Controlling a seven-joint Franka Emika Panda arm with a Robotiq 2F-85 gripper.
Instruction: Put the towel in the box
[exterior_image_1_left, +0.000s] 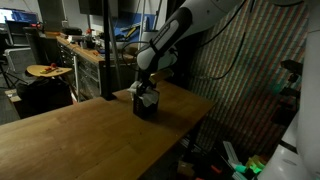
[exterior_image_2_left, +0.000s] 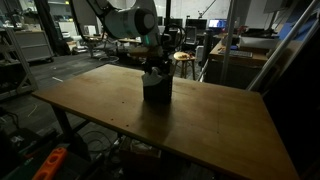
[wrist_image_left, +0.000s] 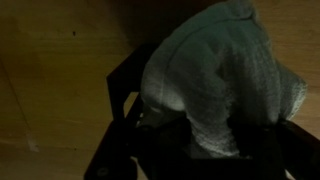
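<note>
A dark box stands upright on the wooden counter. It sits near the counter's far edge.

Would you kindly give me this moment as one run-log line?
gripper: shut on pale grey-green cloth towel | towel: bunched, partly in small black slotted box | box: upright on wooden table | release: not yet

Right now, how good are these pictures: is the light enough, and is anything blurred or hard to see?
Wrist view: dim and soft; the towel is pale but blurred, the box nearly lost in shadow. In both exterior views: low light, the table shows no strong glare, the box only a dark shape with no detail.
</note>
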